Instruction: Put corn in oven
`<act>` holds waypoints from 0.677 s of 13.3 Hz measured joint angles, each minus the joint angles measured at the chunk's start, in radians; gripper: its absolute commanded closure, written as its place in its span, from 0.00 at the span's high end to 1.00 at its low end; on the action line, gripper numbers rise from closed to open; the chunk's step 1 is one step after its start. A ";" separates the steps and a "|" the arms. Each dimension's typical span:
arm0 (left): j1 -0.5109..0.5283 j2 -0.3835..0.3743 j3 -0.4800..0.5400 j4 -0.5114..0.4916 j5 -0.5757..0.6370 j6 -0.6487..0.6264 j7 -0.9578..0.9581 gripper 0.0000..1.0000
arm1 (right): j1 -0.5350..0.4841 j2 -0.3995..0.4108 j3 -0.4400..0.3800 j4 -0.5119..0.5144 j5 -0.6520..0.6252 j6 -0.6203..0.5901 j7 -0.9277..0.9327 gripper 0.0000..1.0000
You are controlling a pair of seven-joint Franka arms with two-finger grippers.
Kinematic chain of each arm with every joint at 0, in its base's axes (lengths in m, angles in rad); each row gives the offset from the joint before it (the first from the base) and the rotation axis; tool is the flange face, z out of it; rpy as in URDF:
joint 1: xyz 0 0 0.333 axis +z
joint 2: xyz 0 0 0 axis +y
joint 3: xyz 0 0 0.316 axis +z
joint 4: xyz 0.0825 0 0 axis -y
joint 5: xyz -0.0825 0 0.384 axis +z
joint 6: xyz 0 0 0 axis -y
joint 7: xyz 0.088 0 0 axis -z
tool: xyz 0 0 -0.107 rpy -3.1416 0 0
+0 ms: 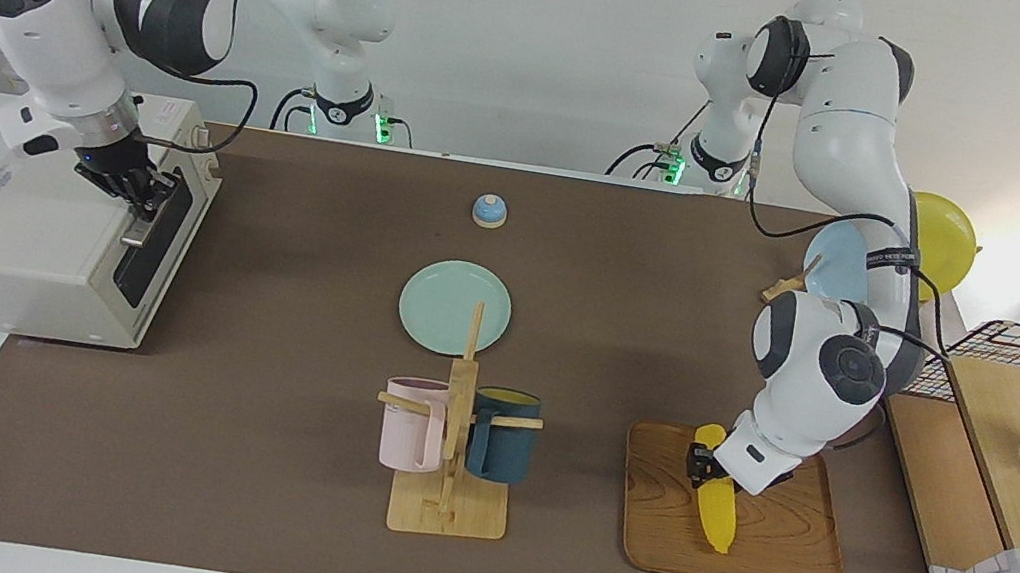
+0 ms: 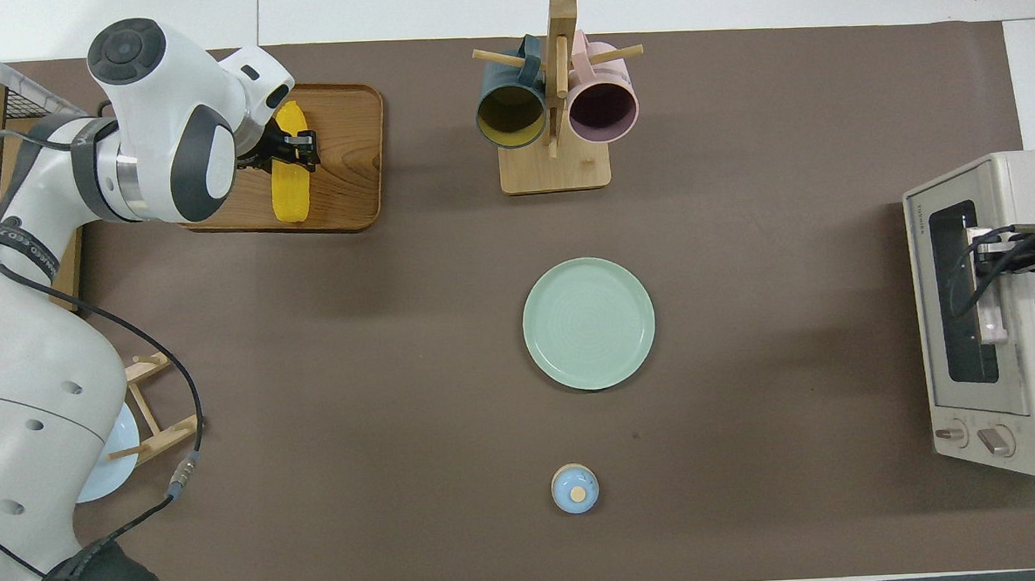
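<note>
**Left pincer clamps the corn on the tray; right pincer holds the oven handle**

Facing view. Take the wooden tray (image 1: 768, 558) as the landmark, at the left arm's end of the worktop (image 1: 257, 491). The corn (image 1: 715, 504) lies flat on it, lengthwise toward and away from the robots. The left pincer (image 1: 702, 464) is down on about the middle of the cob, its dark fingers closed narrowly across the yellow body, so it holds the corn while the cob rests on the wood. Gripping near the middle, rather than one end, probably leaves one end of the cob free to go first into the oven. Well away from the tray, at the right arm's end, stands the oven (image 1: 39, 257), its dark glass door facing the tray. The right pincer (image 1: 140, 206) is at the metal bar handle with its fingers shut on it, apparently placed to work the door; the door looks closed, or nearly so.

Overhead view. The left pincer (image 2: 295, 149) crosses the corn (image 2: 290, 191) at right angles, one finger on each flank, near the middle of the cob. The tray (image 2: 346, 158) keeps the cob from rolling. Beside the tray, toward the oven, is the mug stand (image 2: 556, 162); nearer the robots than that lies the mint-green plate (image 2: 589, 322). The oven (image 2: 983, 445) stands at the worktop's edge, and the right pincer (image 2: 987, 248) sits over the handle in front of the glass. The corn is gripped but not lifted, with the whole crossing to make.
</note>
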 measured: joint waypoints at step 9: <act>-0.181 -0.339 -0.014 -0.244 -0.025 -0.145 -0.302 0.00 | 0.095 0.002 0.013 -0.062 0.018 0.050 0.047 0.00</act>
